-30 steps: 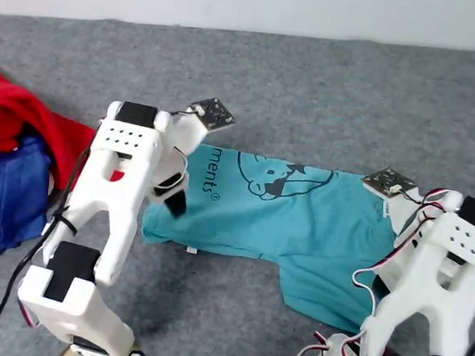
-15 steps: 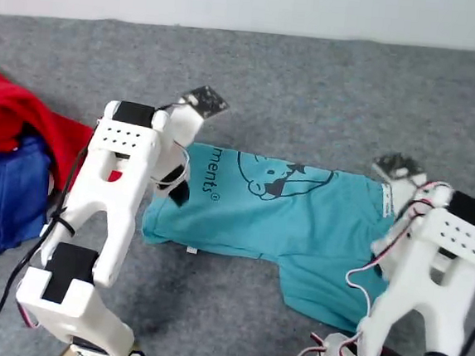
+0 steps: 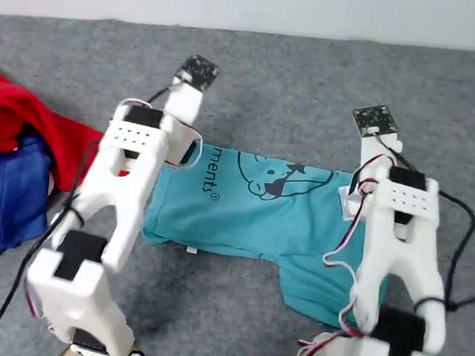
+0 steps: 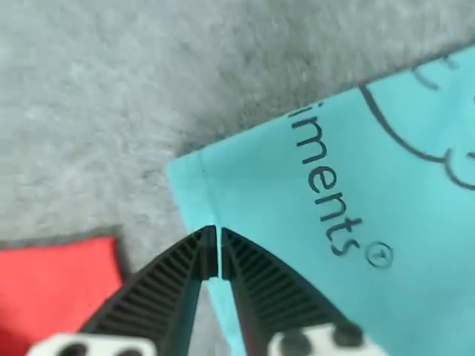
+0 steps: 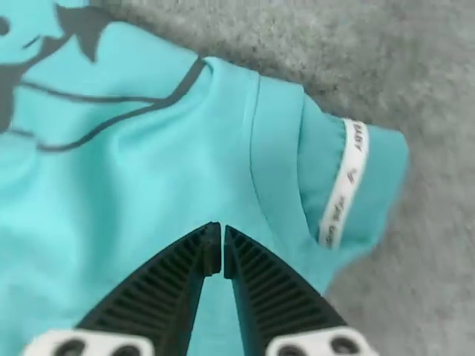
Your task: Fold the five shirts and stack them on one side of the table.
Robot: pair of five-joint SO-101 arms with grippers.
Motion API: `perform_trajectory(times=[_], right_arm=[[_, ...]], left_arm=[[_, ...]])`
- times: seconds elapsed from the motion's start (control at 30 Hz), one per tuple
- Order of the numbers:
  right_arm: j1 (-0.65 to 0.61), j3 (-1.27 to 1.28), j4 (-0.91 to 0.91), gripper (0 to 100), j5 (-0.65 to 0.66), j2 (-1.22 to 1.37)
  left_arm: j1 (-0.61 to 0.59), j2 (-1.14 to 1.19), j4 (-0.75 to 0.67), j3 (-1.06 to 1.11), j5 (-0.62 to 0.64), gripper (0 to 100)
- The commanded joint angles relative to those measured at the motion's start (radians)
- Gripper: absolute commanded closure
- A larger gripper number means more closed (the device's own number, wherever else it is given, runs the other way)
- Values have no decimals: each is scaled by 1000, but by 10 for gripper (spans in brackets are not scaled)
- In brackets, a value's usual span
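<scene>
Teal shirt: left gripper closed at hem, right gripper closed near collar.

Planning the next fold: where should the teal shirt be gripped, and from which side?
I'd pinch the teal shirt at its hem corner beside the red shirt and at the collar band, coming down from above: it lies flat, so only those edges offer the jaws a lip.

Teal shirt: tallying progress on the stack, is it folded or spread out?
Partly folded: the teal shirt lies flat on the table, print up, one sleeve sticking out. Whether the other sleeve is tucked under, cannot tell.
</scene>
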Motion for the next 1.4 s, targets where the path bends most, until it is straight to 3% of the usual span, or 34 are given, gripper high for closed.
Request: perform_trajectory(times=[0.0,0.13,0.5,0.77,0.97,1.1,1.37], right_arm=[[21,-29,-88,988,-6,82],[93,-66,-117,988,-6,183],[260,-155,-45,988,94,260],[168,-190,208,988,94,59],[28,-187,364,988,87,-110],[-30,-184,472,988,86,-139],[-54,-43,579,988,86,-137]], left_arm=[[-2,71,-75,-19,5,984],[-3,133,-87,-48,5,984],[-86,232,97,-205,3,985],[-60,120,354,-409,8,986],[61,-58,624,-427,-35,985],[109,-143,695,-335,-41,984],[152,-315,686,139,-57,947]])
